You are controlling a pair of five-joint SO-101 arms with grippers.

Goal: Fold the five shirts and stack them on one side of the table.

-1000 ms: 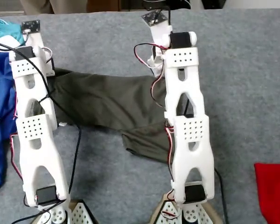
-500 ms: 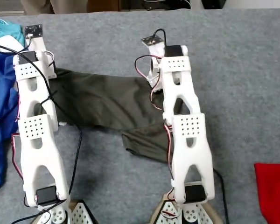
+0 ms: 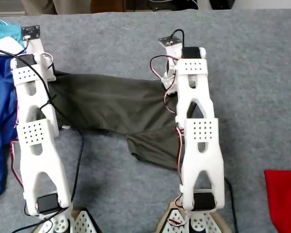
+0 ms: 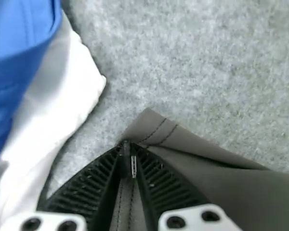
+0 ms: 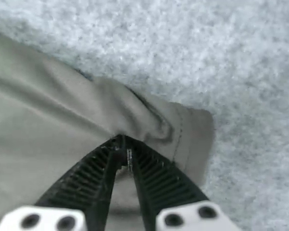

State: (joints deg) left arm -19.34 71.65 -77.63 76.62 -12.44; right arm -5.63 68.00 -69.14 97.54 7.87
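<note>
1. Pinching a stitched corner of the olive shirt in the left gripper, shut tight on the cloth, just beside a white garment and a blue shirt.
2. Clamping the opposite hemmed corner in the right gripper, likewise closed on a bunched fold of the fabric.
3. Risking a slip: only a thin edge of cloth caught at each tip, likely to pull free under a sharp or uneven lift.
4. Risking a snag at the left corner, dragging the neighbouring white and blue cloth along with the fold.
5. Risking a crooked fold, given the loose flap lying crumpled on the near side beside the right arm.
6. Reaching far across the grey table, stretched out low and roughly parallel, wrists tipped down at the shirt's far edge, with the olive shirt spread flat between and a red shirt well apart at the near right corner.
</note>
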